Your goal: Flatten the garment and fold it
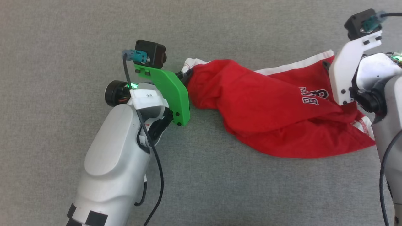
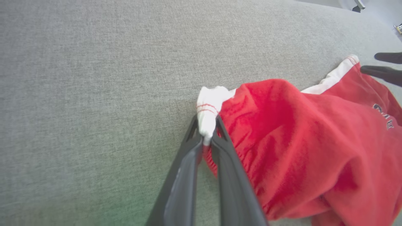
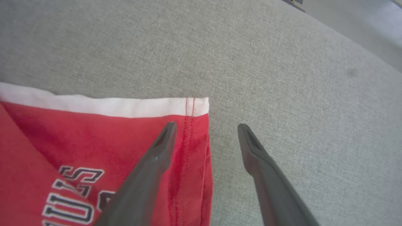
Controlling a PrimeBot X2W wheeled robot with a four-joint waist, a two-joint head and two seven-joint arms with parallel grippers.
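Garment (image 1: 267,119), white corner tight in left hand (image 2: 206,125), right hand (image 3: 207,127) wide open over far hem.

Before me spreads a table (image 1: 62,37) covered in plain grey woven cloth, and past its far edge I see a strip of paler floor (image 3: 351,18) and a small dark thing (image 2: 356,8) I cannot make out.

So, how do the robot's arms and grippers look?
Both arms have glossy white shells. The left arm carries a green plastic camera bracket, a black cable and black square markings; the right arm has a white bracket. The left gripper and right gripper have long dark grey tapered fingers.
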